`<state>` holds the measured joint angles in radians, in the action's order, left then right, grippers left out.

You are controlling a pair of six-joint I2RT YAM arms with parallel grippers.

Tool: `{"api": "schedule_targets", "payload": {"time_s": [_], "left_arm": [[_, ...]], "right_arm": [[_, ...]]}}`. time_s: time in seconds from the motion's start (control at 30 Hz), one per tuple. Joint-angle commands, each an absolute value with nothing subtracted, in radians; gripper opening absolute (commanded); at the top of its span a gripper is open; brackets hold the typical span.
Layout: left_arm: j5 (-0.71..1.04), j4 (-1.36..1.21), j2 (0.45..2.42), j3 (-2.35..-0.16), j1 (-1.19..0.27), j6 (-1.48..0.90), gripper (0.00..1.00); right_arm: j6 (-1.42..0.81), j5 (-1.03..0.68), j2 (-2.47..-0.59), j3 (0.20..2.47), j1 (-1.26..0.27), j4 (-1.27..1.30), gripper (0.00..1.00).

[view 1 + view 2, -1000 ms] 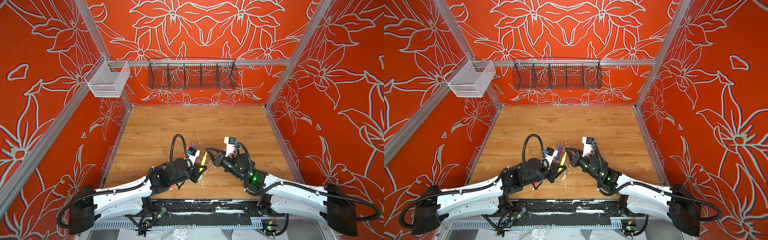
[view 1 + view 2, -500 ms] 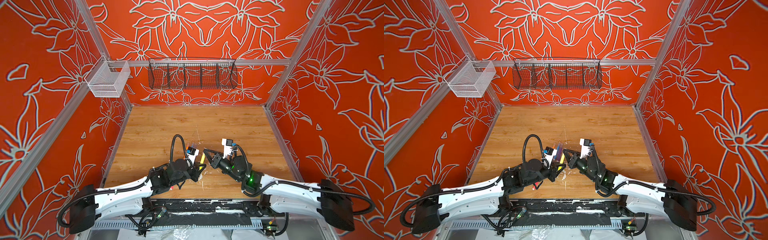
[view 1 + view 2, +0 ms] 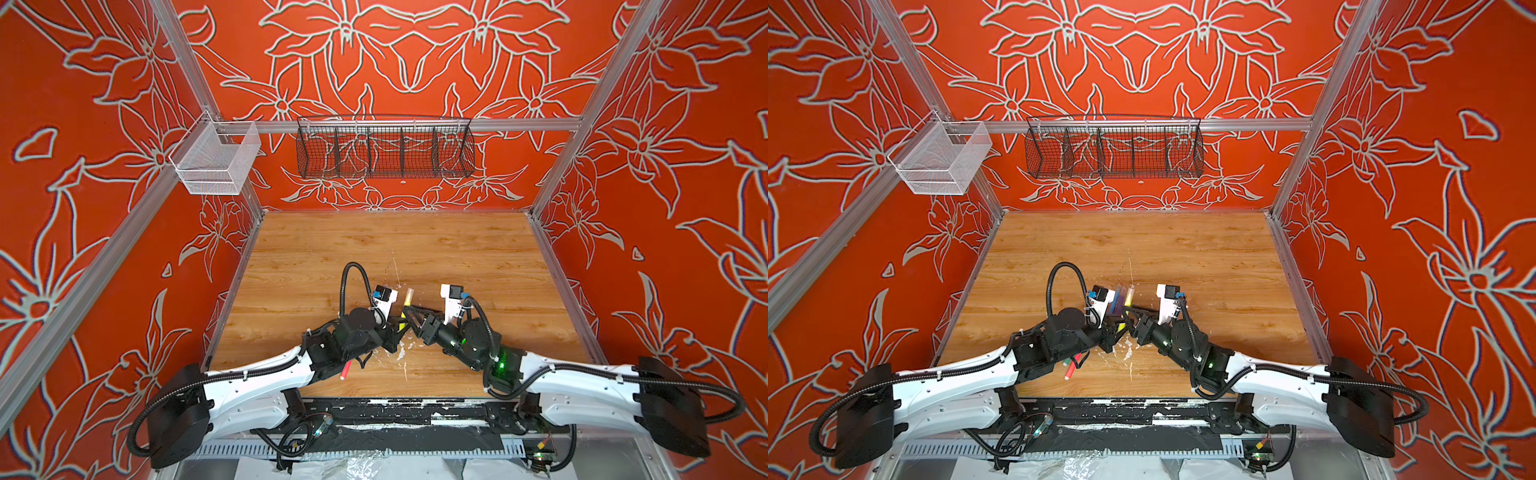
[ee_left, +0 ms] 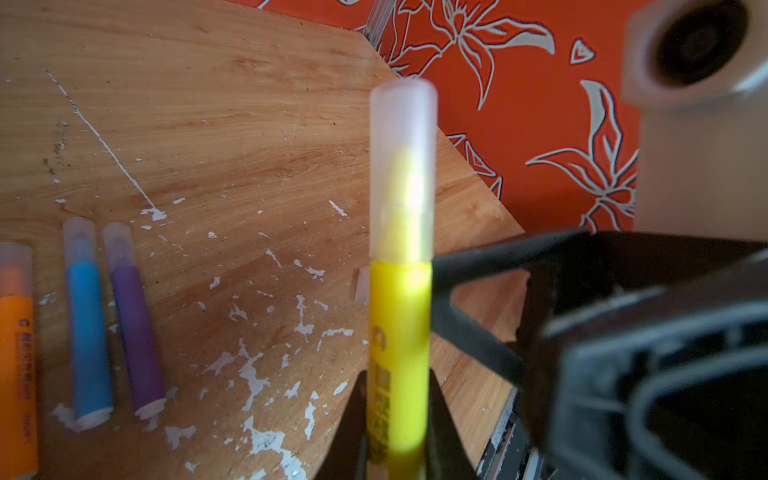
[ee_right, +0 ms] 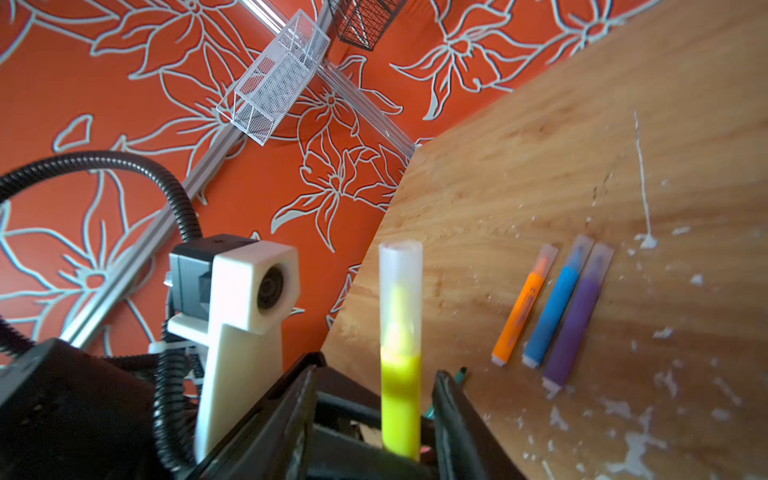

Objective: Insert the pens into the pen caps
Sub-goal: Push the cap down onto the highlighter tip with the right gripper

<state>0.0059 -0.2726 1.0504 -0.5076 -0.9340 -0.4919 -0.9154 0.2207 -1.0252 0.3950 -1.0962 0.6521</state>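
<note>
My left gripper [image 4: 397, 376] is shut on the barrel of the yellow pen [image 4: 399, 332], which stands up out of its jaws. A clear pen cap [image 4: 402, 166] sits over the pen's tip. My right gripper [image 5: 380, 368] is open, with one finger on each side of the yellow pen [image 5: 401, 399] and a gap to it on both sides. In both top views the two grippers meet near the table's front middle, left gripper [image 3: 395, 328] and right gripper [image 3: 409, 318]. Orange [image 5: 523, 307], blue [image 5: 552, 307] and purple [image 5: 577, 316] pens lie side by side, capped.
A pink-red pen [image 3: 345, 370] lies under the left arm, a green one [image 3: 1068, 360] beside it. White paint flecks [image 4: 253, 374] dot the wooden table [image 3: 478, 257]. A black wire basket [image 3: 384, 147] and a white mesh basket [image 3: 216, 160] hang on the walls.
My right gripper moved left to the yellow pen and has opened. The clear cap now sits on the pen's tip. The left gripper moved slightly up and away from the table's front edge.
</note>
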Motion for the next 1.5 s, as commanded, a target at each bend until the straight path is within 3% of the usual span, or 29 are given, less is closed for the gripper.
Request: {"api": "schedule_targets", "payload": {"time_s": [0.0,0.23,0.5,0.8,1.3,1.47], "left_arm": [[0.016,-0.317,1.040,-0.505,-0.931,-0.459,0.00],[0.060,-0.274,1.015,-0.499,-0.931,-0.385,0.00],[0.118,-0.205,0.996,-0.511,-0.931,-0.306,0.00],[0.148,-0.202,0.963,-0.503,-0.930,-0.282,0.00],[0.180,-0.196,0.953,-0.497,-0.931,-0.278,0.00],[0.176,-0.190,0.945,-0.492,-0.931,-0.271,0.00]], "right_arm": [[-0.908,0.281,-0.946,0.395,-1.102,0.521,0.62],[-0.861,0.393,-0.785,0.388,-1.101,0.360,0.77],[-0.781,0.418,-0.765,0.497,-1.096,0.238,0.80],[-0.758,0.382,-0.883,0.582,-1.095,0.247,0.79],[-0.753,0.363,-1.006,0.657,-1.090,0.273,0.51],[-0.765,0.327,-1.052,0.682,-1.089,0.289,0.36]]}}
